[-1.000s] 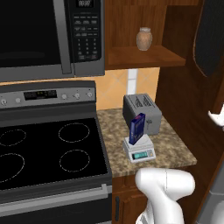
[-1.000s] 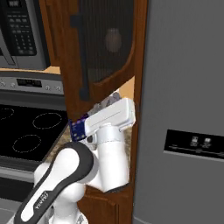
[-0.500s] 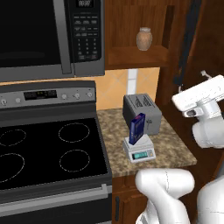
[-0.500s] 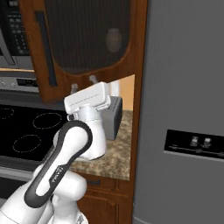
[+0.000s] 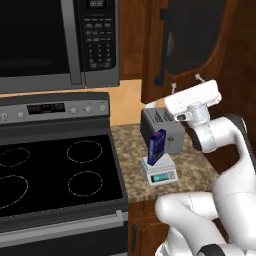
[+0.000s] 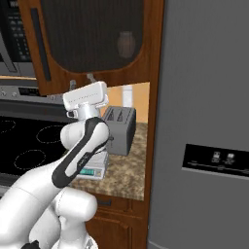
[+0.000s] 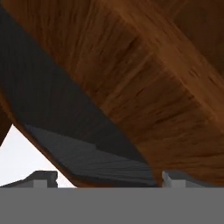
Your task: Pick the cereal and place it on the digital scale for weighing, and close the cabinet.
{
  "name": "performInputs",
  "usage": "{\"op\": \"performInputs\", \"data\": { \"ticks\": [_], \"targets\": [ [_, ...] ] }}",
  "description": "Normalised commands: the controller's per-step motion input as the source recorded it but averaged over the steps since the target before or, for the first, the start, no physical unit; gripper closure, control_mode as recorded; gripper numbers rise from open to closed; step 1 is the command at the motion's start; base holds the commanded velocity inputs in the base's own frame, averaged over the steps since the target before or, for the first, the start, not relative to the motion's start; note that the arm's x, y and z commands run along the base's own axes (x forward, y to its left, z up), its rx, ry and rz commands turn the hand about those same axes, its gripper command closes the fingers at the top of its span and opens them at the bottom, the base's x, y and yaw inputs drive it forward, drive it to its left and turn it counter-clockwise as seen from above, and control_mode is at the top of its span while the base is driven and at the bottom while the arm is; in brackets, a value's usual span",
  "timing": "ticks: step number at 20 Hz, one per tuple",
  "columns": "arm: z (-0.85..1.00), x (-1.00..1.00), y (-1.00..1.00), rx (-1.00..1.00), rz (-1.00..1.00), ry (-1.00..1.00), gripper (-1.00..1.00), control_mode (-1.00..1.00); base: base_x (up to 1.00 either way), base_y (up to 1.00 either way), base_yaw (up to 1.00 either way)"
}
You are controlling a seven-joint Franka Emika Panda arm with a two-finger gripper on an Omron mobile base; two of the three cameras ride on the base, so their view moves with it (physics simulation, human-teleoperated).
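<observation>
You have the cereal (image 5: 156, 146) standing on the scale (image 5: 159, 172), just in front of the toaster (image 5: 161, 129). The stove (image 5: 55, 172) lies to their left, the microwave (image 5: 60, 42) above it. The cabinet door (image 5: 192, 47) hangs above the toaster, the gripper (image 5: 186, 82) just beneath its lower edge.

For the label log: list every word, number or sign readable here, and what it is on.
None can be read.
Microwave keypad: markings too small.
Stove panel display: blurred.
Scale display: no legible digits.
Cereal box: no readable print.
Fridge dispenser panel: icons too small.
</observation>
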Motion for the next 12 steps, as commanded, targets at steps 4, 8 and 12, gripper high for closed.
{"op": "performInputs", "data": {
  "ticks": [4,8,12],
  "targets": [
    [0.23,0.45,0.23,0.00,-0.01,0.16,-1.00,-1.00,0.00,0.00,0.00],
    [0.28,0.48,0.26,-0.08,-0.07,0.14,-1.00,-1.00,0.00,0.00,0.00],
    [0.03,0.79,0.51,-0.24,-0.16,0.00,-1.00,-1.00,0.00,0.00,0.00]
  ]
}}
